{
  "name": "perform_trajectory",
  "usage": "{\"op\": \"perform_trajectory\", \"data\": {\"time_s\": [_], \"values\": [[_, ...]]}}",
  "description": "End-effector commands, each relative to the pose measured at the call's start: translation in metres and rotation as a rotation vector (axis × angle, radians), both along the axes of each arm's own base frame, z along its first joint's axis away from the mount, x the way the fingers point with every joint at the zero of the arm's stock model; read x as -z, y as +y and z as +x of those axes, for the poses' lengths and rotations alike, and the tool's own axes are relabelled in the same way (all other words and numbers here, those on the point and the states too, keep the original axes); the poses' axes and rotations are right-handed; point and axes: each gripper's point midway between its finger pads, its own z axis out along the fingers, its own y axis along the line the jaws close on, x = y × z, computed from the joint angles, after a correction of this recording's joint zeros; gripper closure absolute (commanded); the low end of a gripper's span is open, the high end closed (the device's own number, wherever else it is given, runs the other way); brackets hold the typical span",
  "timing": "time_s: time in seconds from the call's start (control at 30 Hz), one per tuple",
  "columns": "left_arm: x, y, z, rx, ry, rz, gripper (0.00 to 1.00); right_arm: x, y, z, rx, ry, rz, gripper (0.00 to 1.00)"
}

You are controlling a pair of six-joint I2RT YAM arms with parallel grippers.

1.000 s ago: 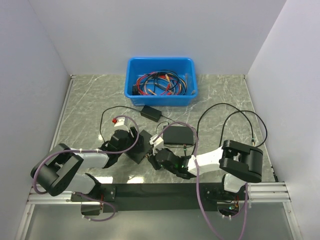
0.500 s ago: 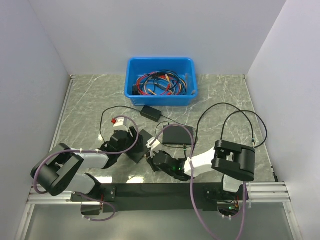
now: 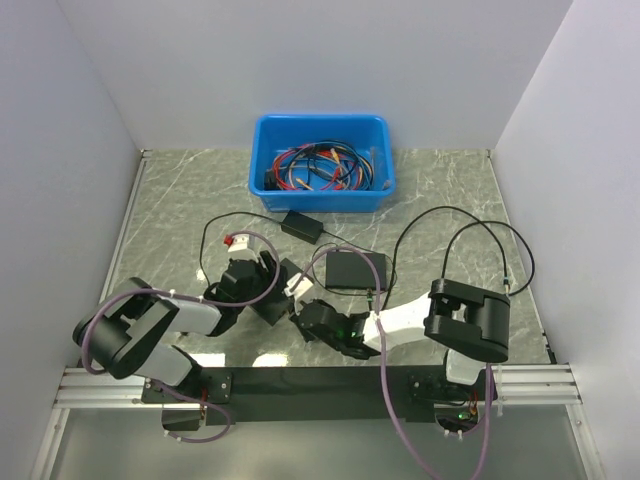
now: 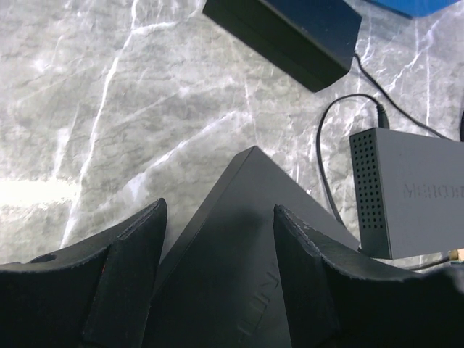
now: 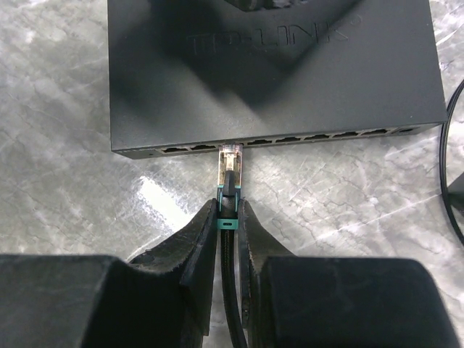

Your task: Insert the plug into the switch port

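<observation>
Grey-green marble table (image 3: 440, 190), white walls (image 3: 300, 60) on three sides; two robot arms (image 3: 180, 320), one blue plastic bin (image 3: 322, 130) of cables (image 3: 320, 168).

Left wrist: the left gripper (image 4: 217, 217) straddles a corner of the black box-shaped switch (image 4: 239, 290) — actual grip cannot be told.

Right wrist: the right gripper (image 5: 229, 217) is clamped on the small black brass-tipped plug (image 5: 230, 170) — long axis pointing away from the camera, tip at one switch port.

Since a second ago, shifted the right end effector (image 5: 229, 210) leftward over the counter (image 3: 450, 190), bringing the plug (image 5: 230, 163) tip up to the switch (image 5: 275, 72) port row; drew the elbow of the left arm (image 3: 130, 335) inward.
</observation>
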Motion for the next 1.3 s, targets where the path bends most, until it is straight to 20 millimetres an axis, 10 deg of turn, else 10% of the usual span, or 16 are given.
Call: {"op": "perform_trajectory", "data": {"time_s": [0.0, 0.67, 1.27], "values": [[0.051, -0.028, -0.069, 0.227, 0.285, -0.041, 0.35, -0.086, 0.042, 0.033, 0.05, -0.12, 0.235, 1.0], [0.076, -0.028, -0.108, 0.25, 0.38, -0.127, 0.36, -0.072, 0.055, 0.061, 0.084, -0.062, 0.263, 1.0], [0.085, -0.032, -0.128, 0.265, 0.414, -0.155, 0.36, -0.157, 0.073, 0.097, 0.09, -0.166, 0.393, 1.0]]}}
